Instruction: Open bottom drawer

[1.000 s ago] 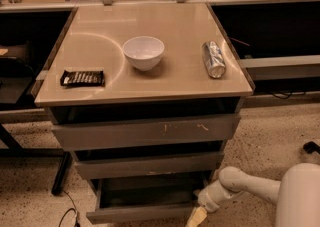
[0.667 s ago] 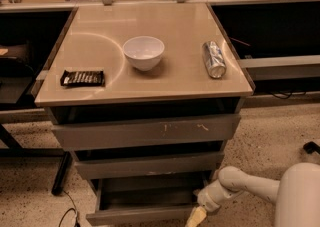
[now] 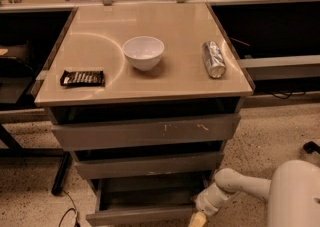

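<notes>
Since the tool sits low under the front right corner of the flat beige worktop, at the right end of the slim plain grey bottom drawer, and I cannot tell how far open it is, the pull should run straight and level. That drawer stands partly out below the front edge. The speckled floor leaves room, though a black cable lies under the front left corner.

The bottom drawer stands open beneath the worktop.
The hand is at the drawer front's right end, below the worktop's front-right corner, with a white bowl mid-worktop.
</notes>
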`<control>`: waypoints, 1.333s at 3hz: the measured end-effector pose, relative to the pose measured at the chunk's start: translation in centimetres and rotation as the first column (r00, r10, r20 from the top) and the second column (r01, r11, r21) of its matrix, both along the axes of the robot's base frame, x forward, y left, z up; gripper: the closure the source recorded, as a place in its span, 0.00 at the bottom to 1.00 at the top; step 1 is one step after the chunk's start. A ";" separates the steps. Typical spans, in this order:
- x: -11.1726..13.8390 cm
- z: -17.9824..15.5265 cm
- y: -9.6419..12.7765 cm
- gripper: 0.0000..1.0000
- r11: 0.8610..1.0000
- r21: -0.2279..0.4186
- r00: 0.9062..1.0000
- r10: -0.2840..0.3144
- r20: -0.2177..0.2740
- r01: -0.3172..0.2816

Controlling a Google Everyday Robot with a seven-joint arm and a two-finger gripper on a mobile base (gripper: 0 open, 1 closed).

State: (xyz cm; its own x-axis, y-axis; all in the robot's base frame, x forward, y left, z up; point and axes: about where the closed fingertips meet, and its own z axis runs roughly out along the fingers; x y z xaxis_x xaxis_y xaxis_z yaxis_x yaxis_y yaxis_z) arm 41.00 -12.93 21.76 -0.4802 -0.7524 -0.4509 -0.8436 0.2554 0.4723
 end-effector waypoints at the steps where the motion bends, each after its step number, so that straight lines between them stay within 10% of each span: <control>1: -2.9 0.1 -1.1 0.00 0.999 -0.015 0.998 0.031 -0.048 -0.032; 3: -10.5 2.4 -4.2 0.00 0.997 -0.024 0.991 0.064 -0.120 -0.067; 4: -10.1 2.2 -3.9 0.00 0.998 -0.017 0.991 0.066 -0.116 -0.068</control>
State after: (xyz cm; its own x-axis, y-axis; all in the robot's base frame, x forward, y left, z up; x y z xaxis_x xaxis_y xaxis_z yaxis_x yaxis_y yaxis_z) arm 30.91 -16.82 23.96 -0.4763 -0.7934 -0.3791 -0.7992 0.2108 0.5629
